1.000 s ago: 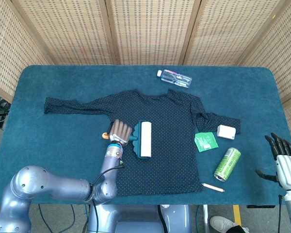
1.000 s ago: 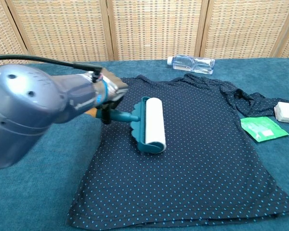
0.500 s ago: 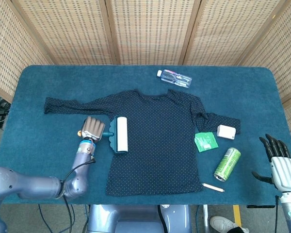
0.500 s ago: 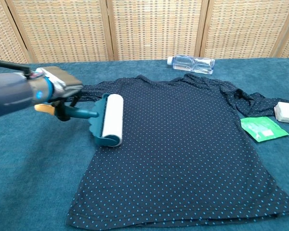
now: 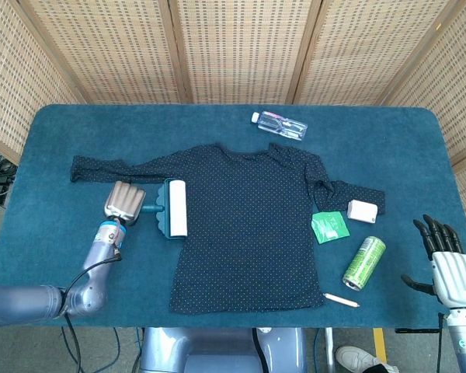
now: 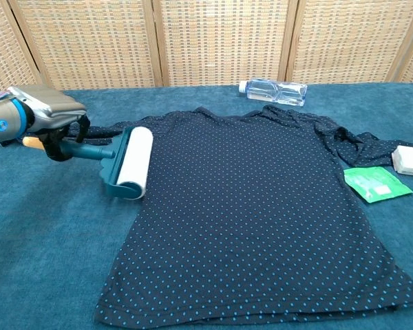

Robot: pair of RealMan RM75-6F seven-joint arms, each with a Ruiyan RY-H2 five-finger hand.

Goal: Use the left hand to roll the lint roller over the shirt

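One stroke looks just about finished: the teal-framed lint roller with its white sticky drum (image 5: 173,207) sits at the left edge of the dark polka-dot long-sleeved shirt (image 5: 248,225), the drum barely over the hem line. The left hand (image 5: 125,202) is wrapped around the roller's handle, just outside the shirt. To roll well, I'd keep the drum flat on the cloth (not tipped on one end) and press evenly toward the shirt's middle, watching that the loose fabric doesn't bunch up. The right hand (image 5: 447,259), well away from the shirt past the green drinks can (image 5: 363,263), holds nothing, fingers apart.
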